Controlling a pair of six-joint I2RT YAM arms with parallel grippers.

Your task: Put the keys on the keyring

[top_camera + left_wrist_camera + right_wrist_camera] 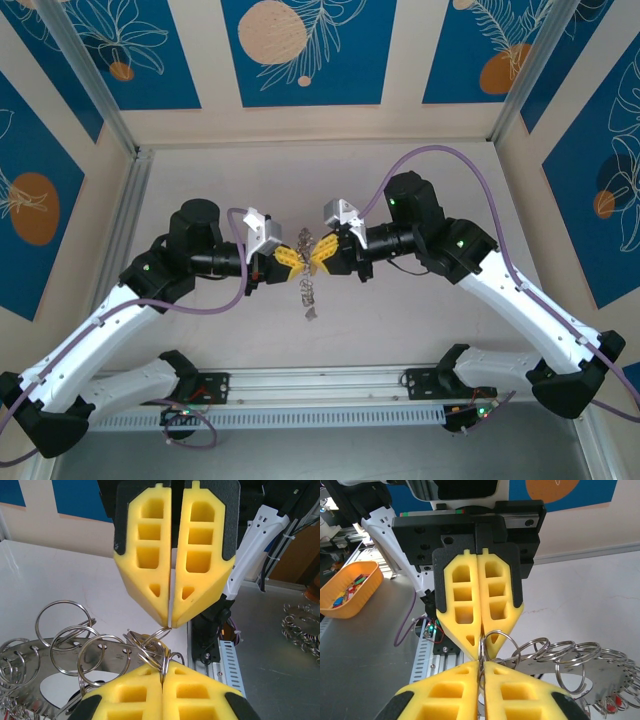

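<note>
Top external has my left gripper (292,258) and right gripper (322,254) meeting tip to tip over mid-table, the left's yellow fingers pressed tight, the right's still slightly open, on small loops of the keyring (308,296), which dangles at 6 o'clock from that pinch. From the right wrist, its plate trails off to 4 o'clock with a red tag (615,700) at the rim, and an orange tray (357,600) of coloured bits sits at 9 o'clock. From the left wrist, the opposing fingers crowd 12 o'clock, with loose rings (300,630) at 3 o'clock
</note>
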